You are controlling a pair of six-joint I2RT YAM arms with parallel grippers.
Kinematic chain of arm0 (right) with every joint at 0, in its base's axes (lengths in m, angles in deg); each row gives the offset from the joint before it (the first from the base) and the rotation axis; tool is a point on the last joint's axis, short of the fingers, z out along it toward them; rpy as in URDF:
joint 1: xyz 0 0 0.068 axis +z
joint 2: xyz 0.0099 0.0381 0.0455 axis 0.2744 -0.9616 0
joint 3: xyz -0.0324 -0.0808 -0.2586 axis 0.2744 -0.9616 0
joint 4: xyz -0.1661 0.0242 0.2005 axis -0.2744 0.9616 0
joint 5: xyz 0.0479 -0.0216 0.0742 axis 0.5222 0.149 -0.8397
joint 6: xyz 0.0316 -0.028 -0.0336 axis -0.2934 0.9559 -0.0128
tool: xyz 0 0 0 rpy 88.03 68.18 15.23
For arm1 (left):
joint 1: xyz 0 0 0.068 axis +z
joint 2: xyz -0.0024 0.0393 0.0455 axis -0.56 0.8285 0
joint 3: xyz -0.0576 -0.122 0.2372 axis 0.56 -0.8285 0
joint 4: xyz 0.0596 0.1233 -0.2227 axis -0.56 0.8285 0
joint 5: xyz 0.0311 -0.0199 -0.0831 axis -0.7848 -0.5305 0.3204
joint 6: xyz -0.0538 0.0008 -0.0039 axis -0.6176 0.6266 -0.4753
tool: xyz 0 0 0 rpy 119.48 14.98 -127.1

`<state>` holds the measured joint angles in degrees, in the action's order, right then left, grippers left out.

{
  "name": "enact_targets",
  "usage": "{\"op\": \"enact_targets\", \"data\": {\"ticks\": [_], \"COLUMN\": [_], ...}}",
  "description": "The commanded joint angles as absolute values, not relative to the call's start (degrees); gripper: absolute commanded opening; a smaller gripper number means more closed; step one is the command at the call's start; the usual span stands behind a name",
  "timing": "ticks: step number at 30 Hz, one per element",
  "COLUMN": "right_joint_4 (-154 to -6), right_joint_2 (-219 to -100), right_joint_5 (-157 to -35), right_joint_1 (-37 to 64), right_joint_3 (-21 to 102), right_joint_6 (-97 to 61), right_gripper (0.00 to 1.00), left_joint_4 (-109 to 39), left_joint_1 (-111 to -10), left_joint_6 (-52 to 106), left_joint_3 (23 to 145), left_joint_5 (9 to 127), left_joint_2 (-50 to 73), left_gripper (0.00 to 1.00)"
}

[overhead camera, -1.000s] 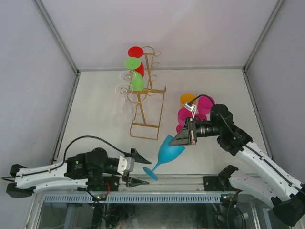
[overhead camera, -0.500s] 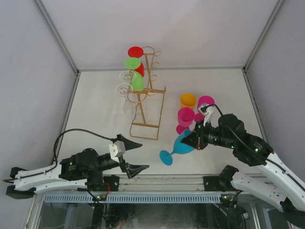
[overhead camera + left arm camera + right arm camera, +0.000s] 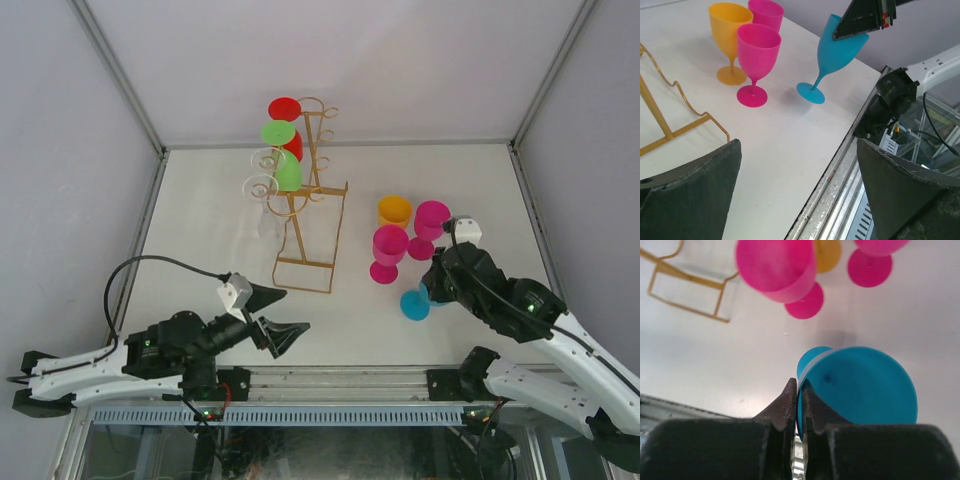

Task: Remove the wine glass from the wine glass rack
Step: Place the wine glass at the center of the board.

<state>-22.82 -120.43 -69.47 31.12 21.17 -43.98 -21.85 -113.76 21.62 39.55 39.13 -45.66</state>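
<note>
Well, the right gripper [image 3: 797,385] pinched the blue glass [image 3: 860,385] by its rim, tipped, right of the rack [image 3: 310,215]: putting-down time. The left gripper [image 3: 294,310] gaped empty. Next, probably: stand it, let go.

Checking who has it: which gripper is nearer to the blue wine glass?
Right. The right gripper is shut on the rim of the blue wine glass; the left gripper stands open, well off to its left near the table's front edge.

blue glass [image 3: 414,304]: mostly hidden, top view | wine glass rack [image 3: 670,134]: cropped, wrist views
</note>
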Motion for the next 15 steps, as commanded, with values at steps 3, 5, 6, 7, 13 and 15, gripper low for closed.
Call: {"op": "enact_targets", "data": {"ticks": [3, 5, 6, 7, 13, 15], "right_joint_4": [-30.22, -32.89, -33.67, -34.35, -37.56, -38.71], "right_joint_2": [-119.96, -120.62, -121.18, -121.89, -127.24, -129.22], "right_joint_5": [-63.89, -66.71, -67.32, -67.58, -68.04, -68.43], "right_joint_1": [24.19, 20.78, 19.53, 18.34, 16.59, 16.59], "right_joint_3": [17.71, 16.86, 16.67, 16.68, 17.61, 17.83], "right_joint_6": [-44.39, -43.53, -43.39, -43.25, -39.69, -38.76], "right_gripper": [0.00, 0.00, 0.00, 0.00, 0.00, 0.00], "left_joint_4": [-21.73, -21.10, -20.44, -19.73, -10.74, -8.28], "left_joint_1": [-113.60, -113.60, -113.60, -113.60, -113.60, -113.60], "left_joint_6": [16.59, 16.28, 15.84, 15.26, 14.62, 13.75], "left_joint_3": [41.38, 41.58, 41.84, 42.45, 45.75, 46.62], "left_joint_5": [32.74, 32.36, 31.93, 31.22, 26.06, 26.86], "left_joint_2": [-46.82, -47.23, -47.36, -47.45, -47.87, -47.90], "left_gripper": [1.00, 1.00, 1.00, 1.00, 1.00, 1.00]}}
